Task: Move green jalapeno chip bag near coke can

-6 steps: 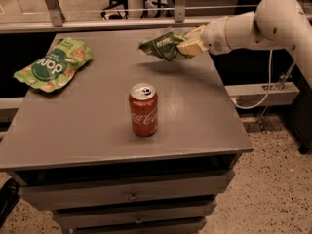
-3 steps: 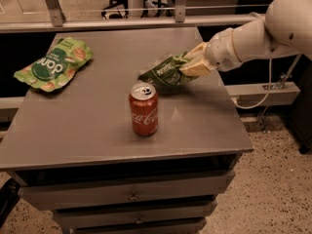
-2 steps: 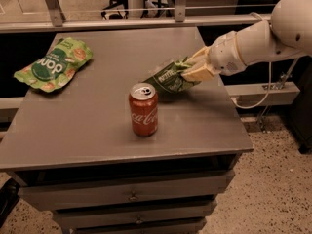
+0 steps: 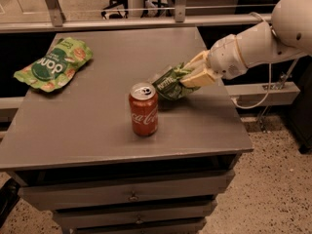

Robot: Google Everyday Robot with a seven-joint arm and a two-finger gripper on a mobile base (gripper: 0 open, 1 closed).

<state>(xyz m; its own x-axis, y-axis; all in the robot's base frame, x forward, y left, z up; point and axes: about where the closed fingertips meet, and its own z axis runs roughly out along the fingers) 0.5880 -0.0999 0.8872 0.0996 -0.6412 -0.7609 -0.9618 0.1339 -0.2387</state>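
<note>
The red coke can (image 4: 144, 109) stands upright near the front middle of the grey table (image 4: 97, 130). The small olive-green jalapeno chip bag (image 4: 169, 83) is just right of and behind the can, close above or on the tabletop. My gripper (image 4: 195, 73) comes in from the right on a white arm and is opening at the bag's right end. The bag's left edge is close to the can's top; I cannot tell if they touch.
A larger bright green bag (image 4: 53, 65) with a round dark logo lies at the table's back left. The table has drawers (image 4: 131, 196) below. A rail (image 4: 146, 21) runs behind it. A cable (image 4: 253, 101) hangs at the right.
My gripper has carried the chip bag from the table's back right forward to beside the coke can. The can and the large bag have not moved.
</note>
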